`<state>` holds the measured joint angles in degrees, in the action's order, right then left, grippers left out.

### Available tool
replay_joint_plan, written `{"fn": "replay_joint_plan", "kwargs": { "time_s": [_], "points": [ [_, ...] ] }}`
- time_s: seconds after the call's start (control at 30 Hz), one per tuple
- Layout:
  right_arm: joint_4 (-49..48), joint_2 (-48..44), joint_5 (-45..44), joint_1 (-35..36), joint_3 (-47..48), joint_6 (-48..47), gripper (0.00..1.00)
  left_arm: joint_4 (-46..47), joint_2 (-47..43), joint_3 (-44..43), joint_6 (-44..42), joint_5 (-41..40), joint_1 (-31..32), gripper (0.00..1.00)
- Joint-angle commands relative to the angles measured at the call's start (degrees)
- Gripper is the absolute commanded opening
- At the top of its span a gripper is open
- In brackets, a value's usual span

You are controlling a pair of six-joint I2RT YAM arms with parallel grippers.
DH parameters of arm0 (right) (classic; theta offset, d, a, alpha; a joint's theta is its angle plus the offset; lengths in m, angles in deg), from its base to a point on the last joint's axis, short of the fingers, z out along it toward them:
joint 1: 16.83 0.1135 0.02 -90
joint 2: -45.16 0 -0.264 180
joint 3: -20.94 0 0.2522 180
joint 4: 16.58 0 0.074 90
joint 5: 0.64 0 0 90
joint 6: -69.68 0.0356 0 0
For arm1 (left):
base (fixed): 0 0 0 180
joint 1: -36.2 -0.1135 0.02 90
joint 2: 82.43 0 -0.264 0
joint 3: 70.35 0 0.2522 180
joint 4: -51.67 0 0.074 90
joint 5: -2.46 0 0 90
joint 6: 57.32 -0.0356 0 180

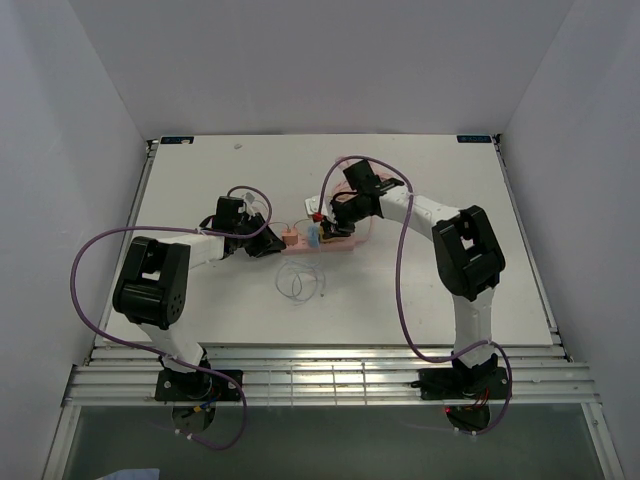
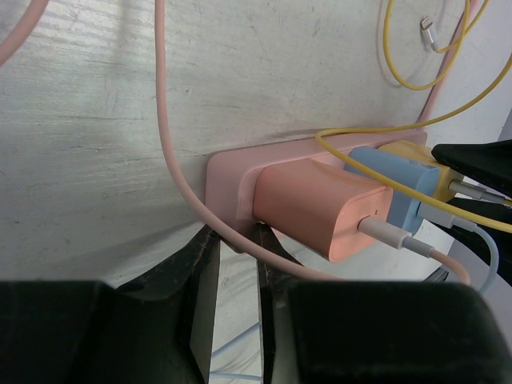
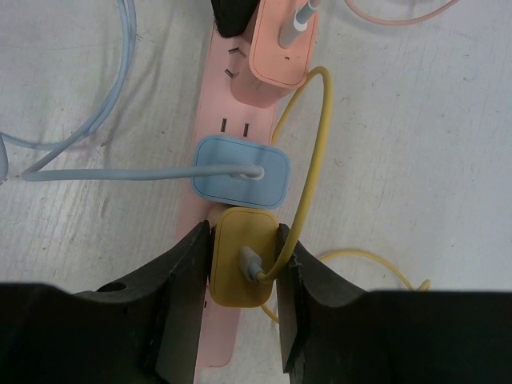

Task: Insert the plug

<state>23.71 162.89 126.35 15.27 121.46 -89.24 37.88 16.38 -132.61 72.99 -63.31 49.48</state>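
A pink power strip (image 1: 325, 246) lies mid-table. It holds a peach plug (image 3: 280, 48), a blue plug (image 3: 242, 172) and a yellow plug (image 3: 240, 268) in a row. My right gripper (image 3: 242, 236) is shut on the yellow plug, one finger pressed on each side. The plug stands on the strip right beside the blue one; how deep it sits is hidden. My left gripper (image 2: 234, 240) is closing at the strip's end (image 2: 232, 180), just past the peach plug (image 2: 320, 212). In the top view my left gripper (image 1: 268, 240) and my right gripper (image 1: 328, 222) are at opposite ends of the strip.
A yellow cable (image 3: 308, 160) loops from the yellow plug over the table. A pale blue cable (image 1: 297, 285) coils in front of the strip. A pink cable (image 2: 172, 160) crosses the left wrist view. White walls enclose the table, and slotted rails (image 1: 330, 380) run along its near edge.
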Motion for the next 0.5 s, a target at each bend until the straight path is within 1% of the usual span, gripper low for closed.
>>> {"fn": "replay_joint_plan", "kwargs": {
  "time_s": [0.0, 0.03, 0.17, 0.47],
  "points": [
    [12.1, 9.4, -18.4, -2.4, -8.5, -5.0, 0.08, 2.8, 4.0, 0.2, -0.4, -4.2, 4.0, 0.31],
    [12.6, 8.8, -19.8, -2.4, -8.9, -5.2, 0.08, 2.9, 4.1, 0.3, -0.4, -4.2, 4.1, 0.31],
    [14.5, 9.3, -19.9, -2.0, -8.8, -5.3, 0.08, 2.9, 4.5, 0.3, -0.3, -4.0, 4.3, 0.3],
    [13.1, 8.1, -18.0, -2.3, -10.5, -4.3, 0.08, 3.0, 3.9, 0.5, -0.2, -4.0, 4.7, 0.3]
  ]
}}
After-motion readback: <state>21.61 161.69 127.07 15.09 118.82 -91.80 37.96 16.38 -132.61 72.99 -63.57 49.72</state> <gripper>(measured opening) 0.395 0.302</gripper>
